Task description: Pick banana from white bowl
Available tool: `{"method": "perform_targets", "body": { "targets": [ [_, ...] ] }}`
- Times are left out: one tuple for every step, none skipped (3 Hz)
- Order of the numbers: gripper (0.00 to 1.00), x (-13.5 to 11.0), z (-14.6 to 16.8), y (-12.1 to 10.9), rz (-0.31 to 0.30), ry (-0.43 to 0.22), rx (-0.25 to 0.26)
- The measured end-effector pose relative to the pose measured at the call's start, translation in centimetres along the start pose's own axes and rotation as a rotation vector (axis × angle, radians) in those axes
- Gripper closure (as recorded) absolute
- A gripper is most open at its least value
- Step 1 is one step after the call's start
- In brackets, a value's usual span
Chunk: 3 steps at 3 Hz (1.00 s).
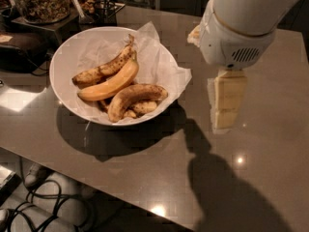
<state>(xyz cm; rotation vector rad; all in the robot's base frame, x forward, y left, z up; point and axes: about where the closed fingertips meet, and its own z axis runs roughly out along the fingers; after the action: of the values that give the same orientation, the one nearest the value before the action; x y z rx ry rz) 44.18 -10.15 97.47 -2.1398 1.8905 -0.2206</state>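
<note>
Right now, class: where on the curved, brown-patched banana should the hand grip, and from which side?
Grip the banana mid-curve, from above: it lies topmost near the front rim of the bowl, arch exposed. The hand hangs outside the bowl, at picture right.

banana (136, 94) in white bowl (57, 57), pincer (225, 124) hovering near it

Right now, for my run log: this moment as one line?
phase: pre-grasp | gripper: over table, right of white bowl | banana: in white bowl, nearest side, not grasped
</note>
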Motion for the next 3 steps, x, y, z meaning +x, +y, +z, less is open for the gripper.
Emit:
{"method": "perform_targets", "body": {
  "targets": [
    [0.00,-0.1,-0.4,0.0,0.000,-0.002,0.011],
    [0.00,0.1,-0.8,0.7,0.016,-0.016,0.005],
    [0.00,-2.1,-0.1,-0.3,0.030,-0.029,-0.007]
  ]
}}
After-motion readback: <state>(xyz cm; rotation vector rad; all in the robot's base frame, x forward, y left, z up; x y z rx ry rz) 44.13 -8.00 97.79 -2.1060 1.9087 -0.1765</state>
